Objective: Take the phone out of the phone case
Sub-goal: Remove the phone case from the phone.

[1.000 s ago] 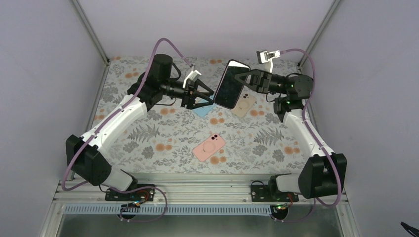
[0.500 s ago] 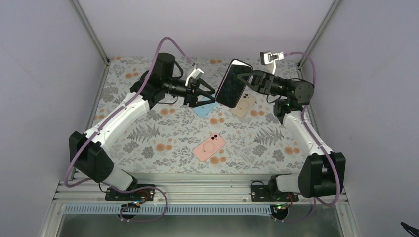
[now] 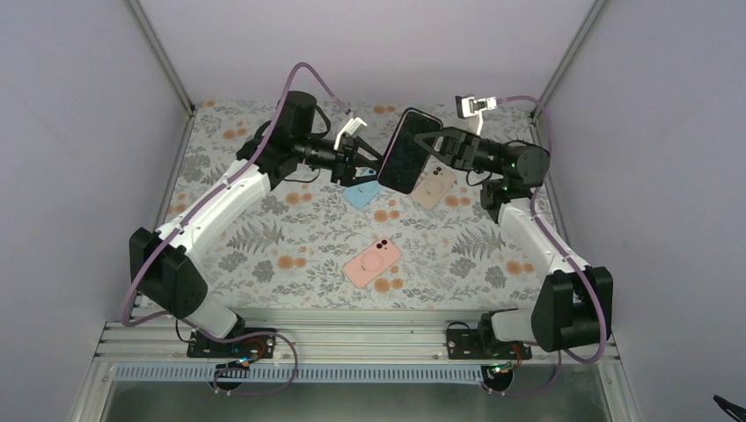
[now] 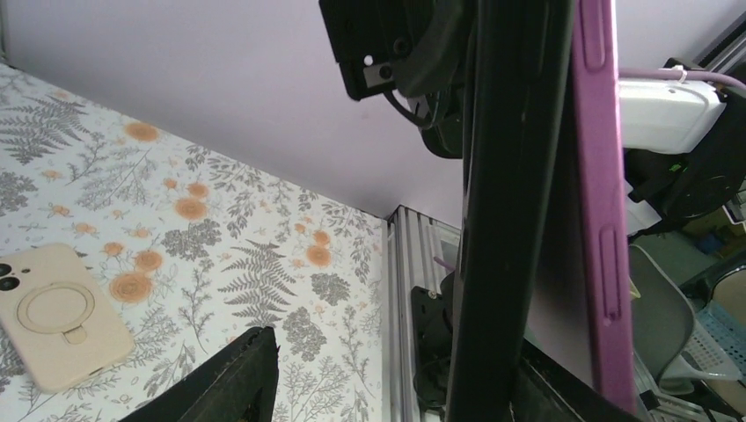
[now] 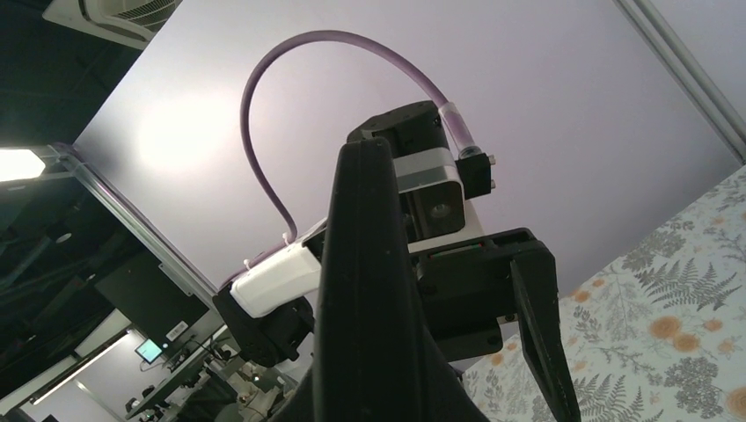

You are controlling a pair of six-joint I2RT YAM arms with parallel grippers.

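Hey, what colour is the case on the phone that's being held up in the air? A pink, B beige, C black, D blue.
C: the left wrist view shows a black case coming away from the purple-edged phone, which the right pincer holds above the table.
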